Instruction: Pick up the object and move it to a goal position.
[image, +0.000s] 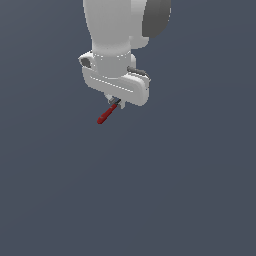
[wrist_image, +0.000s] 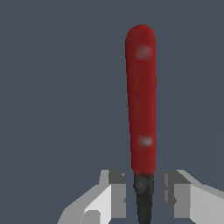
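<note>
Two pale fingers (wrist_image: 114, 194) of my gripper (wrist_image: 143, 197) sit closest to the wrist camera, one on each side of the thin dark neck of the fork (wrist_image: 141, 100). They are pulled in close to the neck and look to be pinching it, though in the wrist view I can see a small gap on each side, so I am not fully sure they touch. Past the fingers, the red handle sticks straight out and away from my gripper, with two pale shiny spots on it.

The black pronged head is cut off at the edge of the wrist view, so I cannot see it at all.

In the exterior view my gripper (image: 114, 101) is mostly hidden under the big white hand, and the fingers are too small to make out. The fork (image: 105, 116) pokes out from below the hand and slants down toward the exterior view's left. Only the red handle and a bit of dark neck show there.
</note>
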